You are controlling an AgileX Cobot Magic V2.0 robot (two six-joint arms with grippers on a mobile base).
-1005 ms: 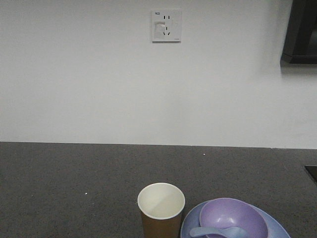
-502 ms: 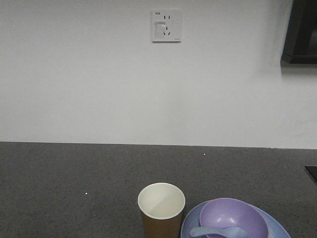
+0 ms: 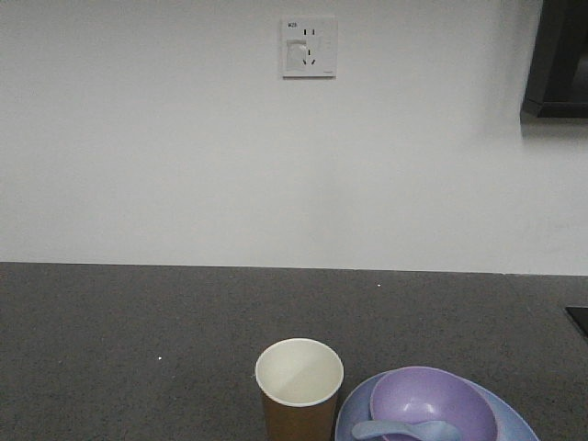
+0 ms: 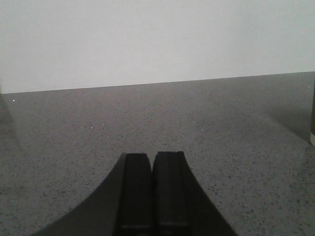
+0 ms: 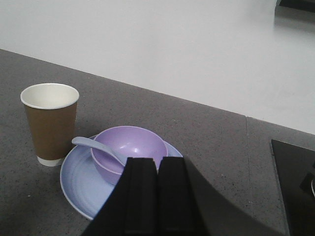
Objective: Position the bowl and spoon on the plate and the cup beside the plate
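Observation:
The lavender bowl (image 3: 430, 402) (image 5: 129, 146) sits on the light blue plate (image 3: 514, 418) (image 5: 81, 184). A pale blue spoon (image 3: 397, 429) (image 5: 96, 146) lies in the bowl, its handle sticking out over the rim to the left. The brown paper cup (image 3: 298, 390) (image 5: 50, 120) stands upright just left of the plate. My right gripper (image 5: 157, 160) is shut and holds nothing, hovering at the near side of the plate. Away from these things, my left gripper (image 4: 152, 155) is shut over bare counter. Neither gripper shows in the front view.
The dark speckled counter (image 3: 138, 331) runs back to a white wall with a socket (image 3: 309, 47). A black flat panel (image 5: 298, 182) lies on the counter at the right. A dark object (image 3: 559, 60) hangs at the upper right.

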